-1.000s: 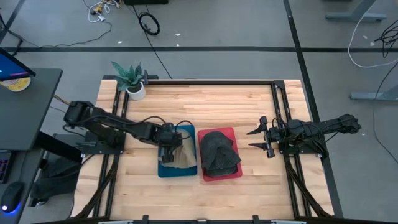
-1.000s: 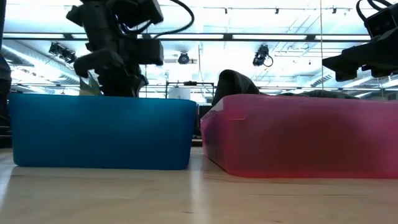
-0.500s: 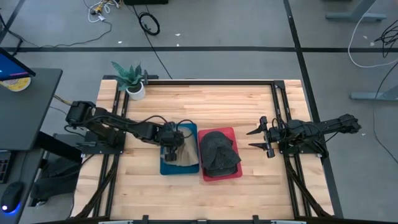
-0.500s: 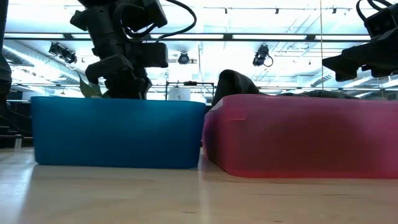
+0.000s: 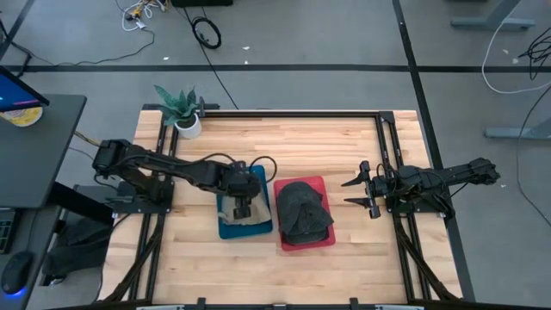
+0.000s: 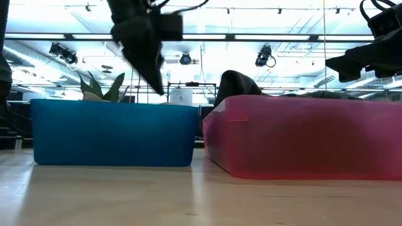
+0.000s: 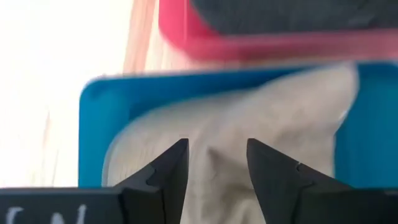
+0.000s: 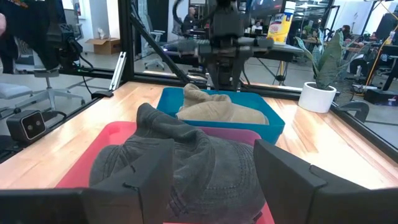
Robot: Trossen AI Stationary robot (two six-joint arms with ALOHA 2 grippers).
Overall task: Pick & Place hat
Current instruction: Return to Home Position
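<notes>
Brown cap [image 8: 219, 112] in blue bin [image 6: 113, 135].
Left gripper [image 7: 217, 149] hangs fully open, empty, above it; right gripper [image 5: 347, 193] waits aside, gaping wide.

Bright overhead light — blurred, glaring left-wrist view

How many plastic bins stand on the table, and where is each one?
2. The blue bin stands mid-table and holds tan fabric. The pink bin stands beside it, towards the right arm, and holds a dark cap. No other bin seems hidden.
</notes>
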